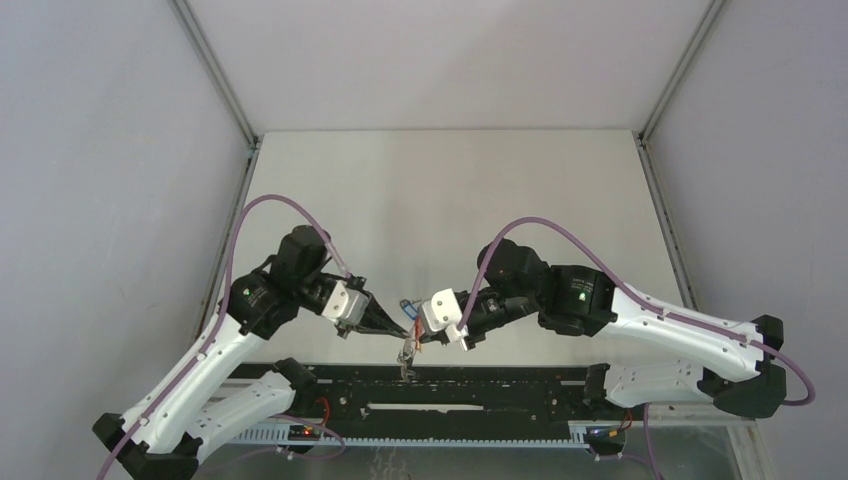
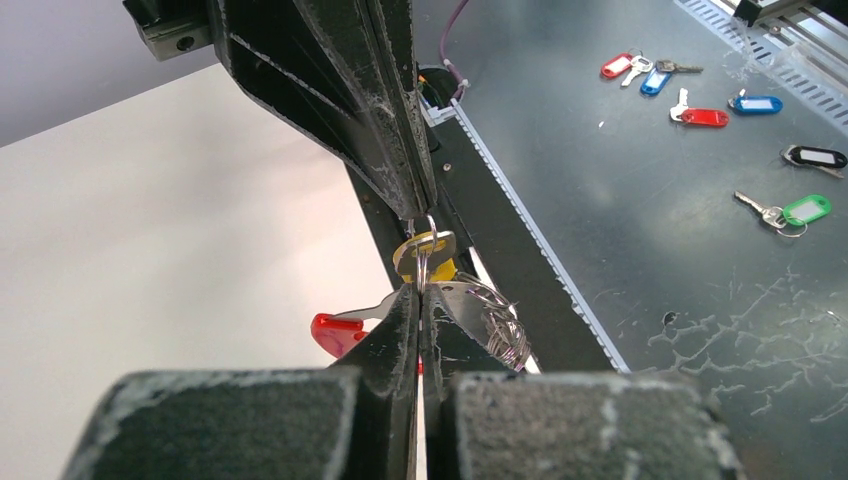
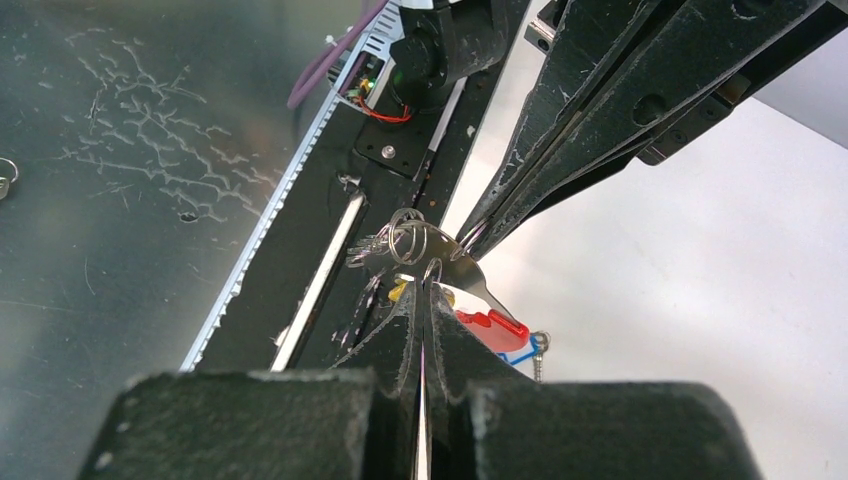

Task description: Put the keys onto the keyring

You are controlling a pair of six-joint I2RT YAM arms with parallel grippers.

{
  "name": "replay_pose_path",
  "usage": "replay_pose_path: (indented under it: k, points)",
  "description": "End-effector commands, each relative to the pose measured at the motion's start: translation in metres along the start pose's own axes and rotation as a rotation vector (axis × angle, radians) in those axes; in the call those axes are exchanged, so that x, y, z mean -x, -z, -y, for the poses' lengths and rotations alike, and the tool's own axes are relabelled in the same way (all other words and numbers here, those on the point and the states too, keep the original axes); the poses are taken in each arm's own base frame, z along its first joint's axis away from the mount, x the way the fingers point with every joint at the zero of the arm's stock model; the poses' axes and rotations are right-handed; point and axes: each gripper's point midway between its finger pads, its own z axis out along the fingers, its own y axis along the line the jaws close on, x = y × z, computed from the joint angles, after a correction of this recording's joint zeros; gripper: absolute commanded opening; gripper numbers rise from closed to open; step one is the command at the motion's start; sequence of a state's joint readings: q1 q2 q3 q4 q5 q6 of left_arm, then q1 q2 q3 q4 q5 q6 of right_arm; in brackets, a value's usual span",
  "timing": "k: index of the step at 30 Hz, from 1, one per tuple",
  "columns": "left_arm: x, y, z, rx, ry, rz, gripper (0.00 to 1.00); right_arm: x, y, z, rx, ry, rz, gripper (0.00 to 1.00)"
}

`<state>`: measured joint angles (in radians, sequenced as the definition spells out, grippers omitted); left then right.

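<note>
Two finger pairs pinching the keyring (image 3: 445, 258)
Your left fingers (image 2: 392, 340) and right fingers (image 3: 400, 340) clamp it above the surface's (image 1: 450, 200) near edge; the yellow key (image 2: 425, 247) and blue key (image 3: 515, 352) sit against it.

White arm shells (image 1: 200, 370), black joints (image 1: 300, 255), purple cables (image 1: 270, 197), scuffed black tool fingers (image 2: 385, 345)

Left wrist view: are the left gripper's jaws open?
No, the left gripper has its jaws pressed together, pinching the keyring.
</note>
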<state>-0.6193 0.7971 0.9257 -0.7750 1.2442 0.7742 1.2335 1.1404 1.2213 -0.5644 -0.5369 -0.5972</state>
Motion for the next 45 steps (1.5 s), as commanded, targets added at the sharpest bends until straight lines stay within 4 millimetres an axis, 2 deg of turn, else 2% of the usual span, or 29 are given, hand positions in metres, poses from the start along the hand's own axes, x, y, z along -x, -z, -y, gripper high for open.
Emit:
replay_pose_path:
  k: [1,15,45]
  points:
    - [0.025,0.004,-0.002,0.005,-0.073,0.040,0.00,0.024,0.004,0.007,-0.027,0.046,0.055,0.00]
    - [0.026,0.004,-0.001,0.004,-0.077,0.042,0.00,0.019,0.006,0.016,-0.057,0.032,0.038,0.00]
    - [0.022,0.003,-0.003,0.006,-0.071,0.035,0.00,0.030,0.004,0.019,-0.046,0.050,0.066,0.00]
